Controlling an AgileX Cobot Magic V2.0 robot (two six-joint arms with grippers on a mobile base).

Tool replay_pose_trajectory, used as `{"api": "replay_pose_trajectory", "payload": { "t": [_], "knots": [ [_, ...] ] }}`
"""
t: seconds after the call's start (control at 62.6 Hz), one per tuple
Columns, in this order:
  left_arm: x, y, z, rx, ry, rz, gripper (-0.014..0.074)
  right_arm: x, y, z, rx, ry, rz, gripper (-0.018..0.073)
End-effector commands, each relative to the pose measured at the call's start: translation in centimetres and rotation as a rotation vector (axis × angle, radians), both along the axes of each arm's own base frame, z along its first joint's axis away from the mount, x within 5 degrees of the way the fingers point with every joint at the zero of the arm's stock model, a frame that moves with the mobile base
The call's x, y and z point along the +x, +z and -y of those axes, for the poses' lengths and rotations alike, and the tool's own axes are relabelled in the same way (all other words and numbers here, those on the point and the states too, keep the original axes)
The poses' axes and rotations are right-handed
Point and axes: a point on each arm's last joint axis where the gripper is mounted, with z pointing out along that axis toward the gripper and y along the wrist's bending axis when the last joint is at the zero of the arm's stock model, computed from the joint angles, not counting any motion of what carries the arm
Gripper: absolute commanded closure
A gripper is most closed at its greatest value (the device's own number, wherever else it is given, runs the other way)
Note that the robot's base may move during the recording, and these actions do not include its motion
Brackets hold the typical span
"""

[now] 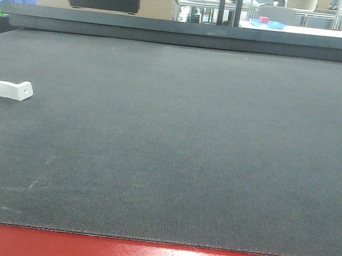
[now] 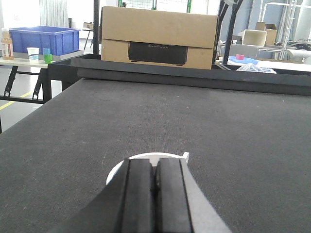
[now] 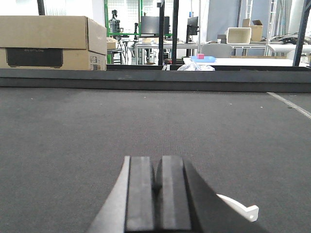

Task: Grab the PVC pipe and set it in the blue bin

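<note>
PVC pipe (image 1: 4, 89) on blk mat (image 1: 188, 136), blue bin (image 2: 43, 40) bkgd, contents hidden

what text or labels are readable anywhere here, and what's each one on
"ECOFLOW", faint, on the dark panel of the cardboard box.
Sticker on the box's side: too small to read.
Bottle label, far left: blurred, unreadable.
Nothing legible on the PVC pipe.
</note>
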Motion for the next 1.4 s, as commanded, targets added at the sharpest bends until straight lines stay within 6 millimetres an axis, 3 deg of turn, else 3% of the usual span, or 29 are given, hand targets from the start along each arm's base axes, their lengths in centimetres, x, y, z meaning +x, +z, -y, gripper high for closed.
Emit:
{"api": "replay_pose_trajectory", "payload": {
  "t": [0.0, 1.038, 1.213, 1.293, 1.389],
  "knots": [
    [-0.1, 0.2, 0.0, 0.004, 0.006, 0.021, 0.0707, -0.1, 0.2, 0.0, -0.002, 0.002, 0.03, 0.0727],
    [-0.1, 0.2, 0.0, 0.004, 0.006, 0.021, 0.0707, -0.1, 0.4, 0.0, -0.003, 0.001, 0.053, 0.0727],
    [-0.2, 1.0, -0.1, 0.008, 0.009, 0.108, 0.0707, -0.5, 2.2, 0.1, -0.015, -0.011, 0.252, 0.0727],
    [-0.4, 2.1, -0.1, -0.005, 0.014, 0.228, 0.0707, -1.1, 3.6, 0.1, -0.024, -0.022, 0.417, 0.0727],
    [-0.8, 3.6, -0.1, -0.005, 0.014, 0.281, 0.0707, -1.5, 5.2, 0.1, -0.027, -0.022, 0.462, 0.0727]
  ]
}}
